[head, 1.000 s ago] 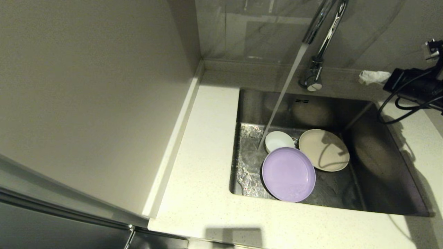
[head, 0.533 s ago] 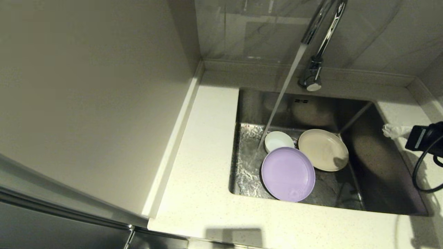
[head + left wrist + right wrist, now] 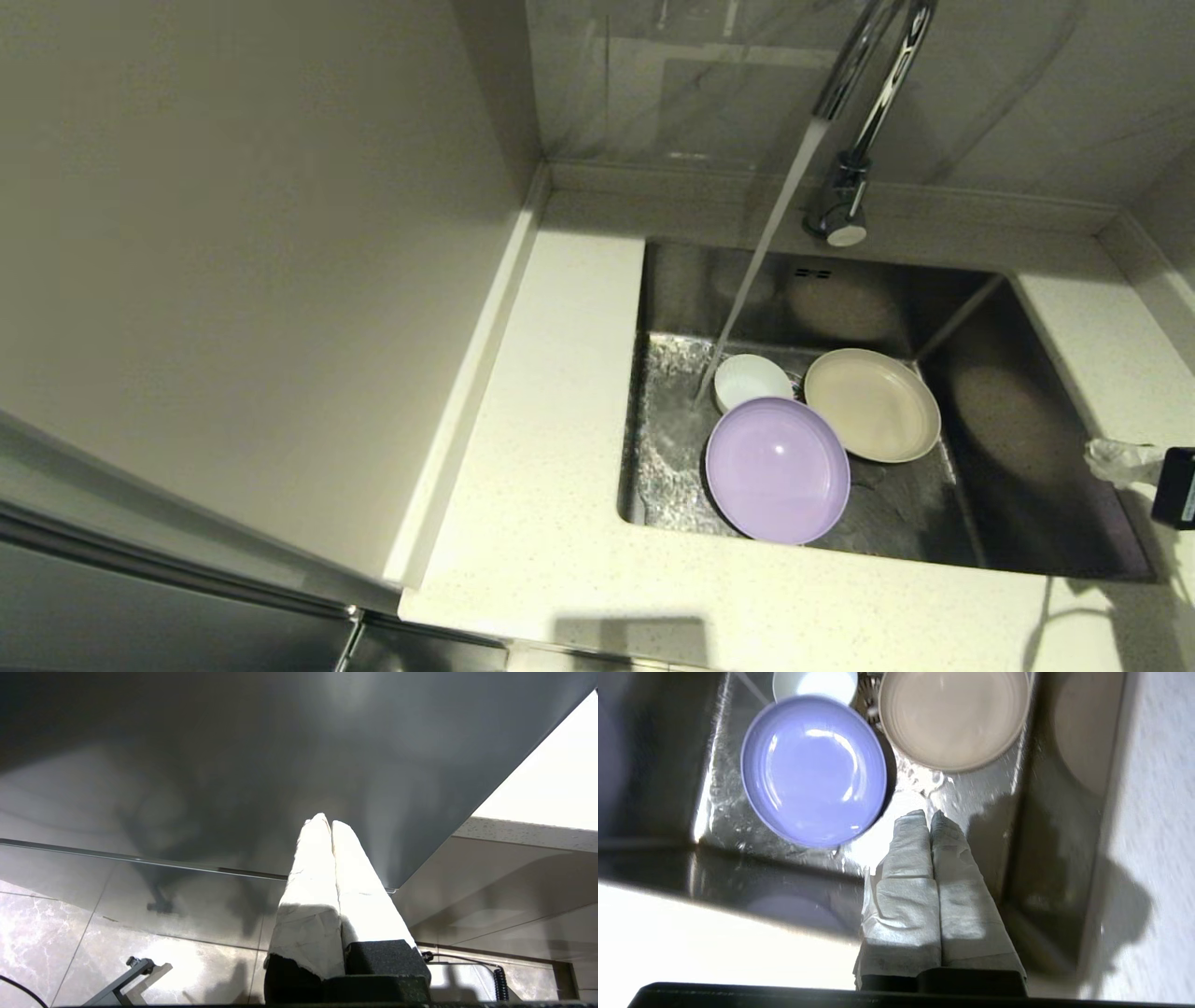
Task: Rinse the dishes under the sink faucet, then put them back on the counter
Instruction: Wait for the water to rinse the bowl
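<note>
Three dishes lie in the steel sink (image 3: pixel 1022 439): a lavender plate (image 3: pixel 778 469) (image 3: pixel 813 770) at the front, a beige plate (image 3: pixel 873 404) (image 3: pixel 952 718) behind it to the right, and a small white bowl (image 3: pixel 752 380) (image 3: pixel 815 683) at the back. Water runs from the chrome faucet (image 3: pixel 845 201) and lands just left of the bowl. My right gripper (image 3: pixel 1108 459) (image 3: pixel 928 814) is shut and empty, above the sink's right front part, apart from the dishes. My left gripper (image 3: pixel 325 822) is shut and empty, low beside a grey cabinet panel.
The off-white speckled counter (image 3: pixel 551 420) wraps round the sink on the left, front and right. A tall beige panel (image 3: pixel 233 233) stands at the left. Grey marbled tiles (image 3: pixel 1008 84) rise behind the faucet.
My right arm has drawn back from beside the faucet toward the front right; only its white fingertips and a bit of black body now show at the head view's right edge.
</note>
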